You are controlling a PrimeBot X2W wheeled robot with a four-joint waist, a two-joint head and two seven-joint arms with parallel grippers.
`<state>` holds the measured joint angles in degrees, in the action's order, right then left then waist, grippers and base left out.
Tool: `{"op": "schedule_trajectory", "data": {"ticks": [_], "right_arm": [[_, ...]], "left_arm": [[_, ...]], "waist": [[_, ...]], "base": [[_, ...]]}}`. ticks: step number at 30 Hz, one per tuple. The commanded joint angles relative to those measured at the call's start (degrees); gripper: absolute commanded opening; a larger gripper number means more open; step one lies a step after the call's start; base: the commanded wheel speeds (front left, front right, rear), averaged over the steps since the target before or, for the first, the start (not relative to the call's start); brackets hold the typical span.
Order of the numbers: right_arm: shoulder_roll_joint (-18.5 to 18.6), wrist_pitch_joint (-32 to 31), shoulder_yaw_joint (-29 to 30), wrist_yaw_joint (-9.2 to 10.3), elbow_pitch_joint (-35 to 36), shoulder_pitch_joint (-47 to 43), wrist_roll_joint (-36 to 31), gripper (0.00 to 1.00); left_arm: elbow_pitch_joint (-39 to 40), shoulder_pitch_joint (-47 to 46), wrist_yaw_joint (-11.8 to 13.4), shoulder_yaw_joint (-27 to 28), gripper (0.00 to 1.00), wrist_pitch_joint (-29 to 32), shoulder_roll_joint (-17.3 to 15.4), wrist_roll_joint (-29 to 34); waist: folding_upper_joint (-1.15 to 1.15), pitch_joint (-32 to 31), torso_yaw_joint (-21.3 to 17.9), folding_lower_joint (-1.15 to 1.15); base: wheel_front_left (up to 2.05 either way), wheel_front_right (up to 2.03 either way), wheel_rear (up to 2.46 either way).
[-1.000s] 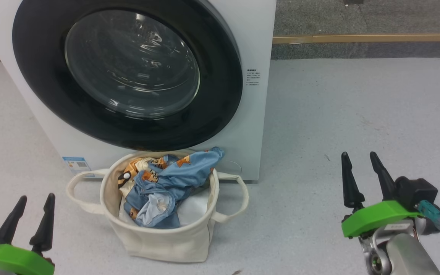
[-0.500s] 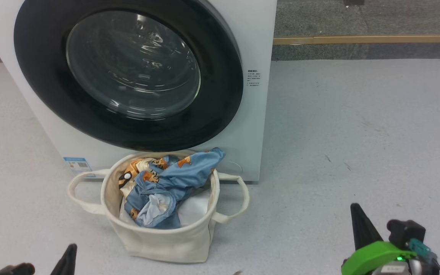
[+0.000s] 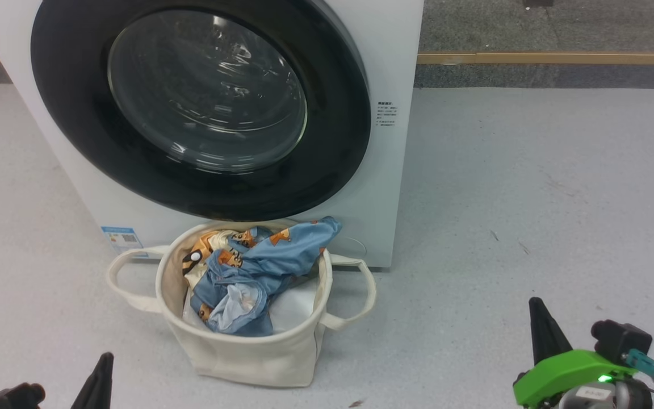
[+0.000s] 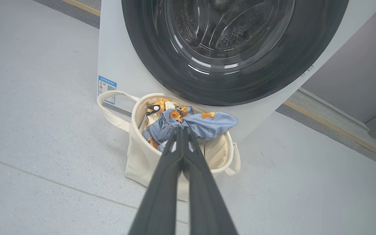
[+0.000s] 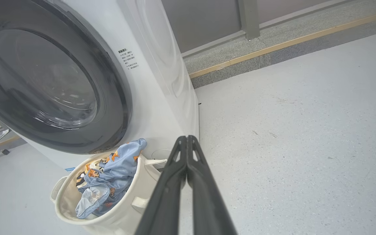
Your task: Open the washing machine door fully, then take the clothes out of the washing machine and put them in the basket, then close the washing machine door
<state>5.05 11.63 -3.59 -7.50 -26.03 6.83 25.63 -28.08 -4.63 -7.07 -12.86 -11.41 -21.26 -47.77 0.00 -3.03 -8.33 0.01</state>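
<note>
Your left gripper (image 4: 182,130) and right gripper (image 5: 186,138) each have their fingers pressed together, empty. Ahead, between them, the basket (image 3: 247,339) holds the clothes (image 3: 270,255). Beyond it the washing machine door (image 3: 202,113) looks shut against the washing machine (image 3: 395,57). Every step seems done, so just keep both arms clear.

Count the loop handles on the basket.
2. One handle sticks out from the basket's left side in the head view, below the blue sticker; the other handle sticks out on its right side, by the washing machine's lower corner. None looks hidden.
</note>
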Motion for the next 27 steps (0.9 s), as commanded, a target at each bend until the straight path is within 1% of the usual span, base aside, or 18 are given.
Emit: {"op": "schedule_trajectory", "data": {"ticks": [1,27], "right_arm": [[0.04,-0.59,0.42,0.0,2.34,2.67,1.59,0.0],[-0.48,-4.71,2.7,0.0,4.63,1.88,16.9,0.0]], "left_arm": [[1.89,-2.61,-0.06,1.79,0.0,0.38,-0.89,-1.13],[4.75,-2.37,-0.15,5.94,0.0,4.51,3.65,-11.32]], "waist": [[0.0,0.05,0.11,-0.01],[0.0,0.79,2.05,-0.01]], "base": [[0.0,0.0,0.0],[0.0,0.0,0.0]]}}
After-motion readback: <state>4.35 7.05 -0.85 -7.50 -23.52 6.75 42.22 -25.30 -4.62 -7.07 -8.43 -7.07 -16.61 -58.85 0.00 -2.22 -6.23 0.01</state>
